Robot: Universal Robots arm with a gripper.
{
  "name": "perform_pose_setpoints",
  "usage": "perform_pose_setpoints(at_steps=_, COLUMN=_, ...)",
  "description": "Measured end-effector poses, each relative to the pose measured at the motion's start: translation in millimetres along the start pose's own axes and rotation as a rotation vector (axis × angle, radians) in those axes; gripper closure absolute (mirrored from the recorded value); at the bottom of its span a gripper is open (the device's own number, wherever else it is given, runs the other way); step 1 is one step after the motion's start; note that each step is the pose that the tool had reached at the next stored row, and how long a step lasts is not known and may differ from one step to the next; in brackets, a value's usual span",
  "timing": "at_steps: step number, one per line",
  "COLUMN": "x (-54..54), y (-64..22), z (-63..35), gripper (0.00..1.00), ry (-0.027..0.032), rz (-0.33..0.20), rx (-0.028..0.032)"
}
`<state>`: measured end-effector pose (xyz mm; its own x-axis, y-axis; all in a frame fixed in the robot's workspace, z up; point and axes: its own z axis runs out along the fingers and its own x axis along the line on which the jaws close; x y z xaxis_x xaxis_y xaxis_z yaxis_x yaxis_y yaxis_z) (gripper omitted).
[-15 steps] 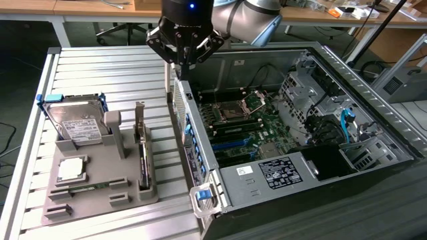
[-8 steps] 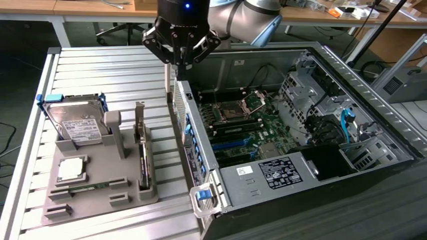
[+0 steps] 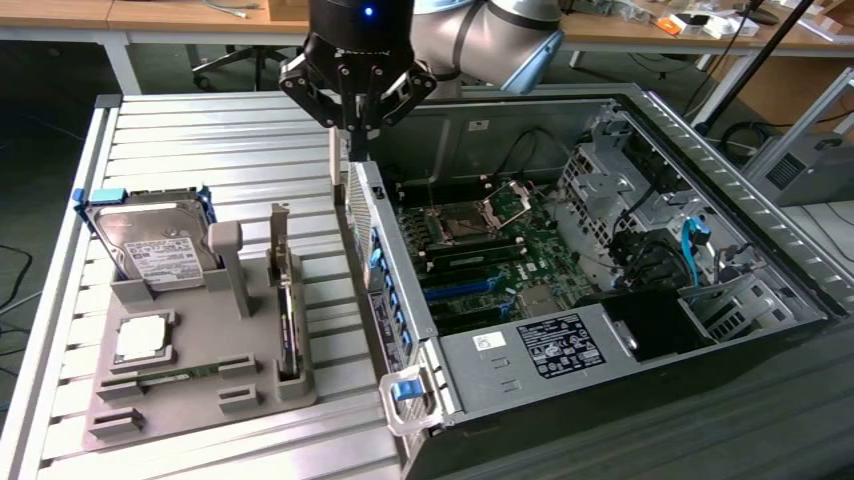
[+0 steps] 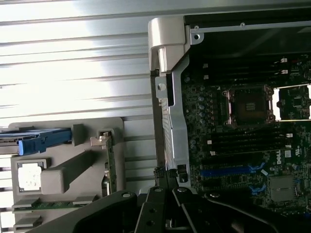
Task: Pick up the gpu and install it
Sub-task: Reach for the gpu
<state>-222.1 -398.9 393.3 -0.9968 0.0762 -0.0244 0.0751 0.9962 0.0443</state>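
A pale slatted metal table [image 3: 200,130] spans the exterior view, with dark floor [image 3: 40,130] at nine o'clock. Wooden desks [image 3: 80,15] run along twelve o'clock, a chair's legs [image 3: 230,62] beneath at eleven.

A pale silver-white metal workbench [image 3: 200,130], its top made of long ribbed slats, carries two loads. Toward the exterior view's left, a flat grey plastic fixture tray [image 3: 187,410], moulded with upright posts and slots, rests level on the slats near the bench's edge. Just beside it, toward the exterior view's right, an open black-and-silver steel computer case [image 3: 447,385] lies on its side, its uncovered interior facing up. A narrow band of bare slats separates tray and case.
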Motion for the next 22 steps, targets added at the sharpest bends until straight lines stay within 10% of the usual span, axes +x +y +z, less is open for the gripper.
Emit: perform_pose_setpoints(at_steps=22, x=27.0, y=-2.0, z=-0.7, gripper=0.89, ry=0.0, rz=0.0, rx=0.0)
